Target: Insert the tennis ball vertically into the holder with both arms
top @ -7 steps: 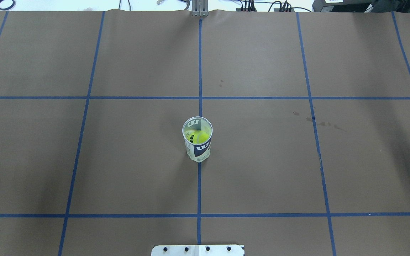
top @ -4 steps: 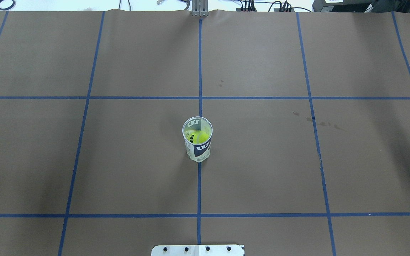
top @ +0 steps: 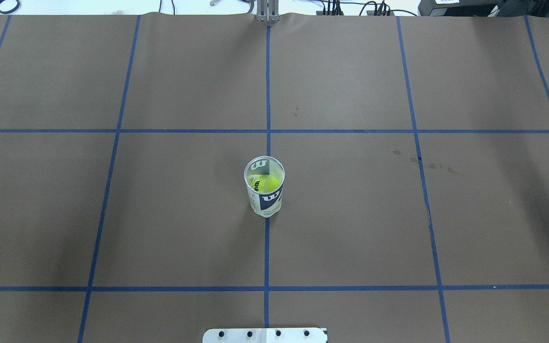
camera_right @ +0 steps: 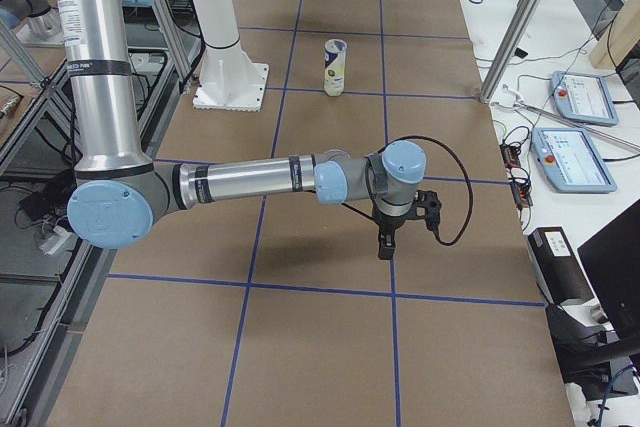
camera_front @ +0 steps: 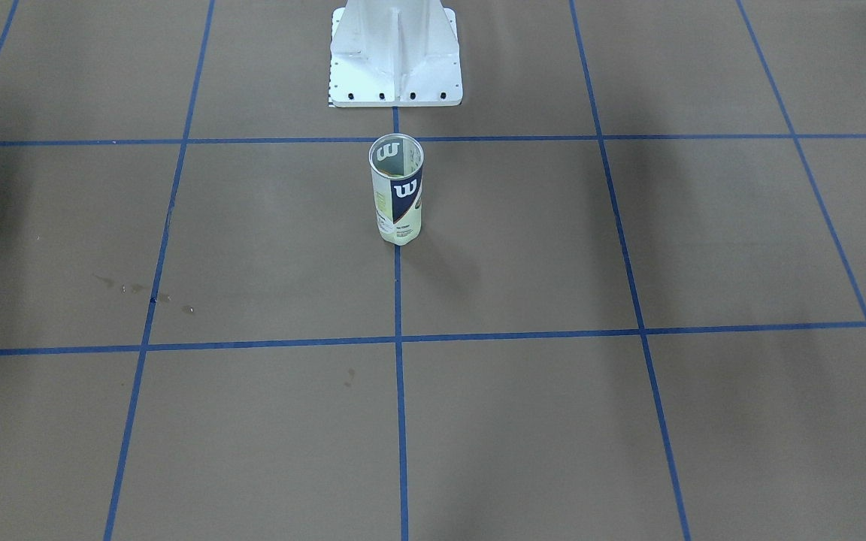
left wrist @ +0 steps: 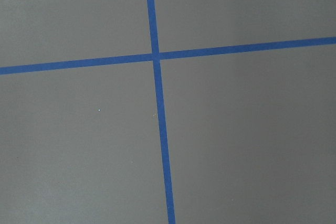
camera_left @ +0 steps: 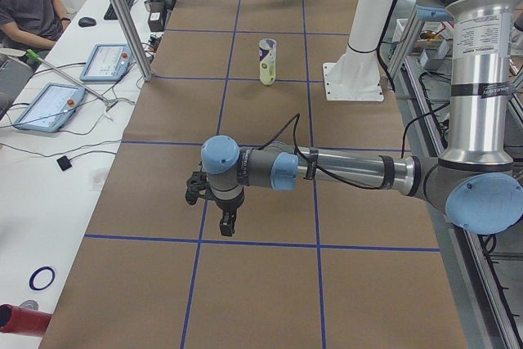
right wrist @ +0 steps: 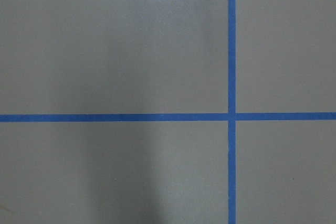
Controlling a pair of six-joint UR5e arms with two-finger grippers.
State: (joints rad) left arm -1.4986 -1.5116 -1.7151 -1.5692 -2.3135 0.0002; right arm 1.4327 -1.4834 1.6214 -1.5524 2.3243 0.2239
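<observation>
One upright holder (top: 268, 200) contains one tennis ball (top: 266, 182).

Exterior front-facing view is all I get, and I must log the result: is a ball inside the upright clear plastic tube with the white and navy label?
Observer: Yes. The overhead view looks down the open top of the clear plastic tube and shows a yellow-green tennis ball inside it.
Operator: Where are the arms? I see none.
Observer: The left gripper hangs over the brown paper, well off to the robot's left of the tube.
Operator: And the right?
Observer: The right gripper hangs likewise on the opposite side, apart from the tube.
</observation>
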